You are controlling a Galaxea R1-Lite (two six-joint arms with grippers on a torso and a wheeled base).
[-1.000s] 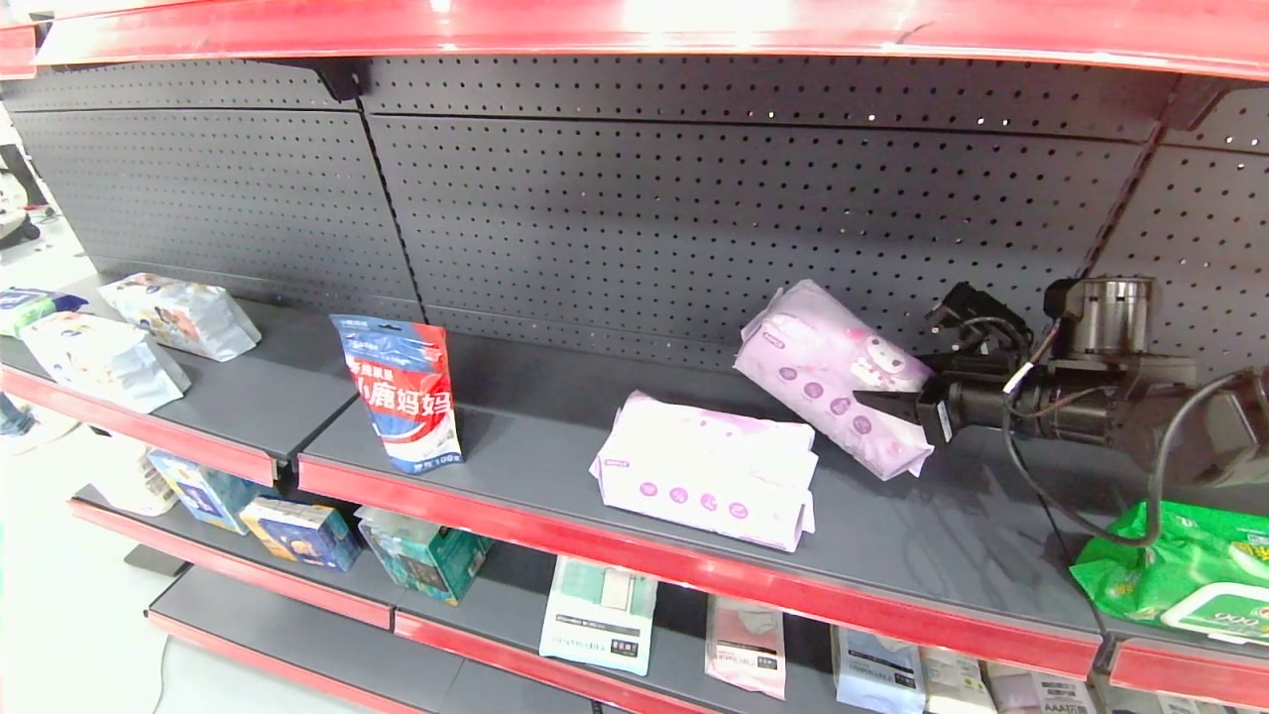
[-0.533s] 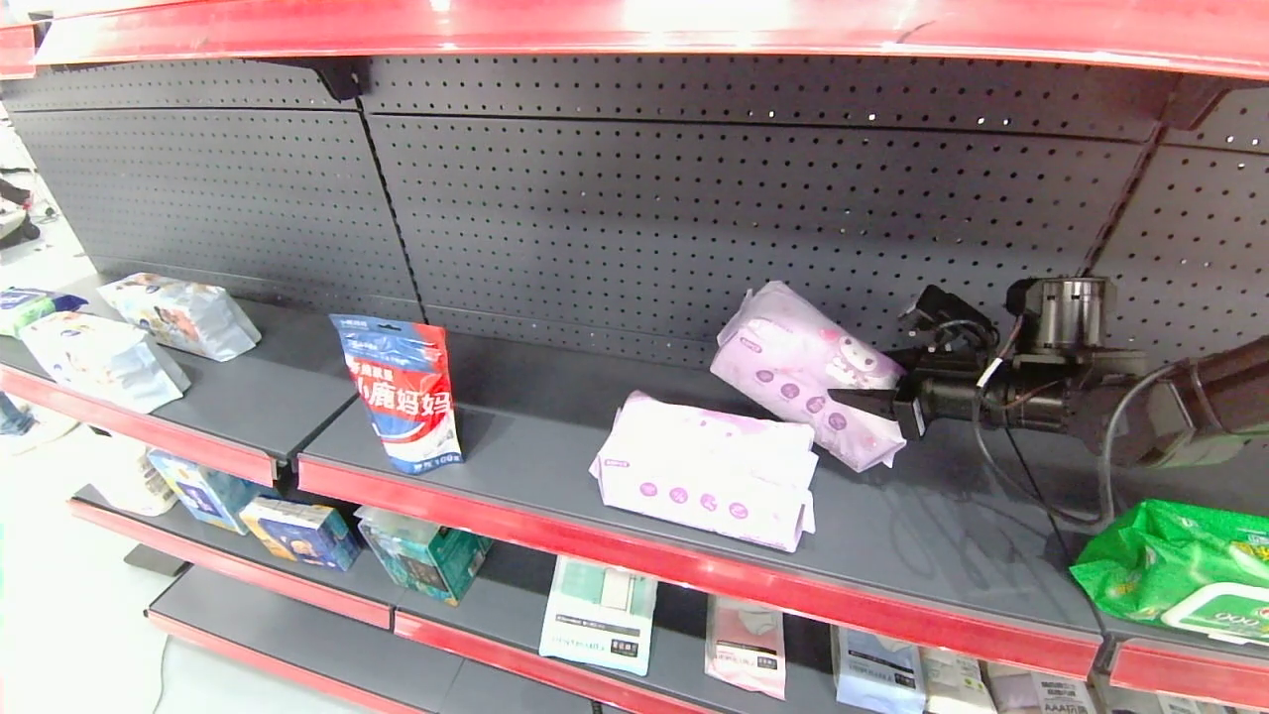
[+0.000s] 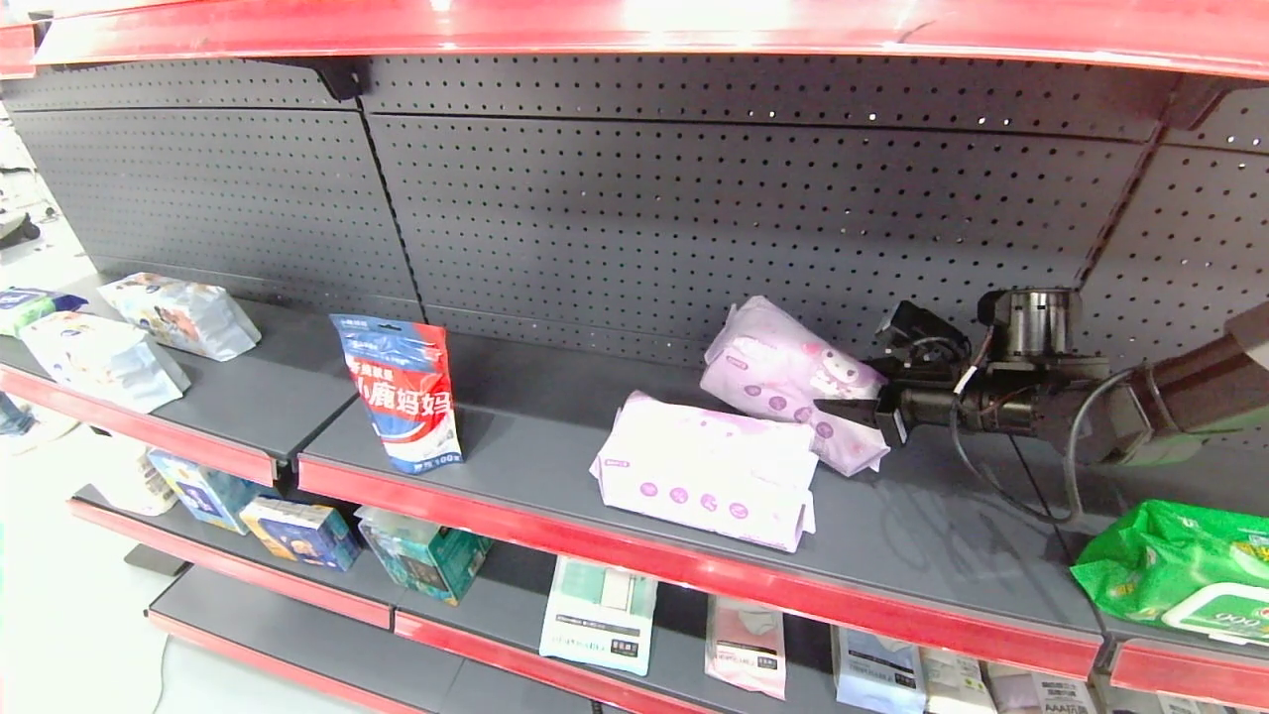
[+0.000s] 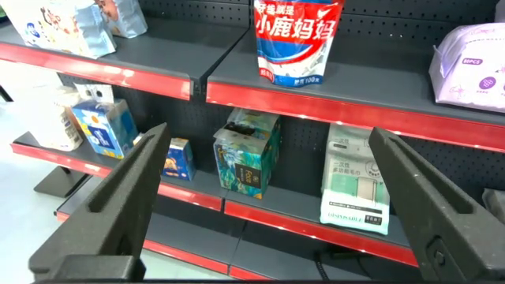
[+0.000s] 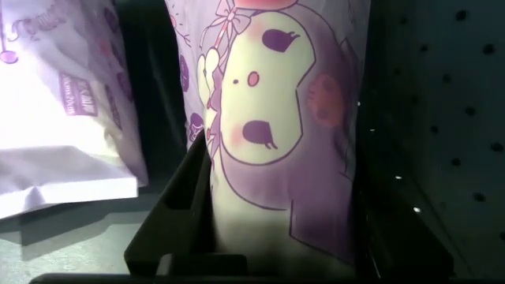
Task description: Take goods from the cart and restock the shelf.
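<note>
- Head view has the right gripper [image 3: 851, 416] reaching in from the right over the middle shelf [image 3: 942, 535]. Its jaws are clamped on one end of the purple pack [image 3: 783, 382].
- Right wrist view backs that up: the purple pack [image 5: 276, 134] sits squeezed between the two jaws, cartoon face toward the camera, so it's a proper grip.
- The bit that matters, I reckon, is that the pack's long axis runs straight out from the jaws, away toward the robot's left and the pegboard back [image 3: 694, 198]. The far end is tipped up and the gripped end is low.
- The low corner looks very close to the shelf, but I can't tell if it's actually touching.
- It's just behind the flat purple pack [image 3: 706, 468] already lying near the front lip. The two overlap in this view, so I can't say whether there's contact.
- My guess is the set-down is nearly there: lower it, let go and pull back to the right. The risk is the raised end flopping onto the flat pack or rolling once released.
- The left gripper [image 4: 268, 132] is spread wide with nothing in it and sits down by the lower shelves, so the right arm is clearly the one on this job.
- Other stuff on the shelf, well apart: a blue-and-red pouch [image 3: 402, 392] standing to the left and a green pack [image 3: 1180, 570] at far right.
</note>
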